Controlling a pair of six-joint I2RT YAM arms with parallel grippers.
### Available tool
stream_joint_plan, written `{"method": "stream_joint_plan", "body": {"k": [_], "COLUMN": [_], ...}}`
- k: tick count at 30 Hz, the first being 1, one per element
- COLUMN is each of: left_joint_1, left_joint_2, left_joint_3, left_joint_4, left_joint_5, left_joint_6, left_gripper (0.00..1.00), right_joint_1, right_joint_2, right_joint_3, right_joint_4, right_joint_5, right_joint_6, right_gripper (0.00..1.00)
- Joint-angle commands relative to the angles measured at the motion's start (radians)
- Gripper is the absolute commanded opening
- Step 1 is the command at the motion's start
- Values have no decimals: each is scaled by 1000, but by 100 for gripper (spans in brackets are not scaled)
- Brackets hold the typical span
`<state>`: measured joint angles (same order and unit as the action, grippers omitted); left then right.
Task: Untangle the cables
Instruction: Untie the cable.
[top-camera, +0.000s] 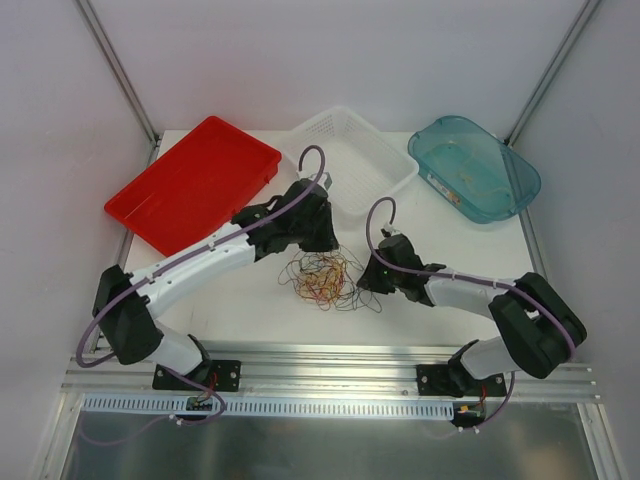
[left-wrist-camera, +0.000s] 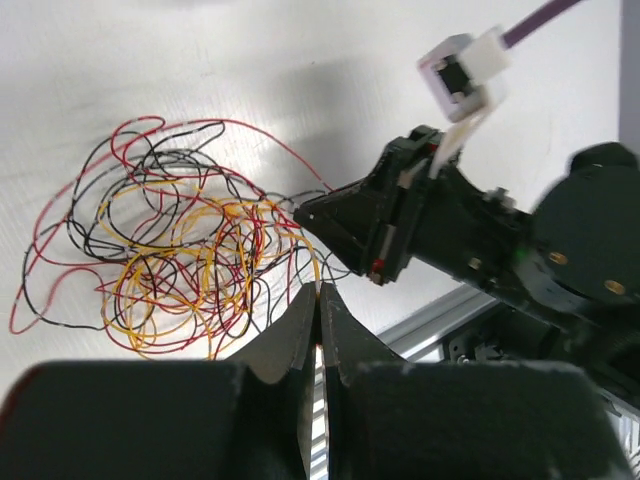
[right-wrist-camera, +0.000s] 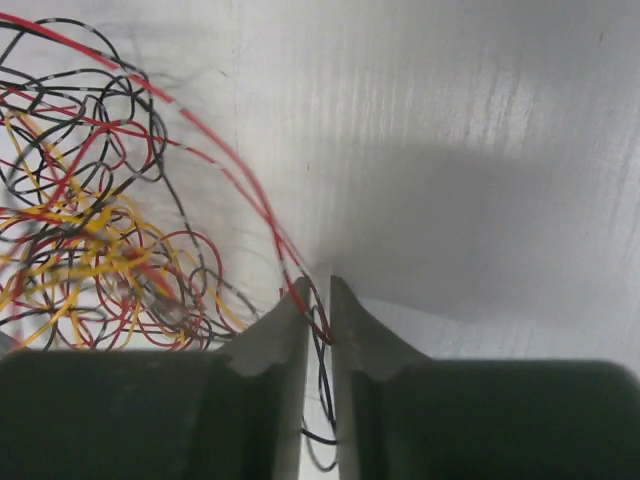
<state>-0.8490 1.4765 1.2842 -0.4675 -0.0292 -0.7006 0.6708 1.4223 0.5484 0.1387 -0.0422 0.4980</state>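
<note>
The cables (top-camera: 322, 280) lie in one tangled heap of thin red, yellow and black wires on the white table, between the two arms. My left gripper (top-camera: 322, 250) is at the heap's far edge. In the left wrist view its fingertips (left-wrist-camera: 318, 290) are pressed together with a yellow strand of the cables (left-wrist-camera: 180, 250) running into them. My right gripper (top-camera: 368, 283) is at the heap's right edge and also shows in the left wrist view (left-wrist-camera: 305, 212). Its jaws (right-wrist-camera: 318, 285) stand a narrow gap apart, with a red and a black strand of the cables (right-wrist-camera: 90, 230) passing between them.
A red tray (top-camera: 195, 185) lies at the back left, a white mesh basket (top-camera: 350, 160) at the back middle and a teal bin (top-camera: 475, 165) at the back right. An aluminium rail (top-camera: 330, 360) runs along the near table edge.
</note>
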Motion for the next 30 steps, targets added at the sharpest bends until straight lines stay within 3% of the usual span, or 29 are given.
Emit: {"method": "stream_joint_plan", "body": {"k": [1,2,4,9,16,25,30], "left_joint_1": [7,8,14,80,220,274,307], "left_joint_2": [-103,-116,-157,-257,-352,-367,-366], "left_joint_3": [79,89,115,167,201,302,339], "left_joint_4": [-8,-19,-29,-94,-198,-387,-483], "left_joint_5": [-26,-32,-57,-123,-227,-544,-641], "left_joint_6": [78,85,104,131,193,282,285], "left_gripper": [0,0,0,0,0,0,0], "right_joint_1": [-13,-16,-30,-91,-275,-506,-594], "right_joint_2": [18,17,-2,-86,-243,-434,-477], "right_joint_3": [7,8,-1,-16,-39,4,54], "right_joint_4": [-1,-5,-23,-92,-264,-487,-586], "right_joint_5": [-16,-13,-10,7,13,-11,-39], "right_joint_6": [19,19,13,-25,-125,-248,-292], "right_gripper": [14,5,1,1,1,1,1]}}
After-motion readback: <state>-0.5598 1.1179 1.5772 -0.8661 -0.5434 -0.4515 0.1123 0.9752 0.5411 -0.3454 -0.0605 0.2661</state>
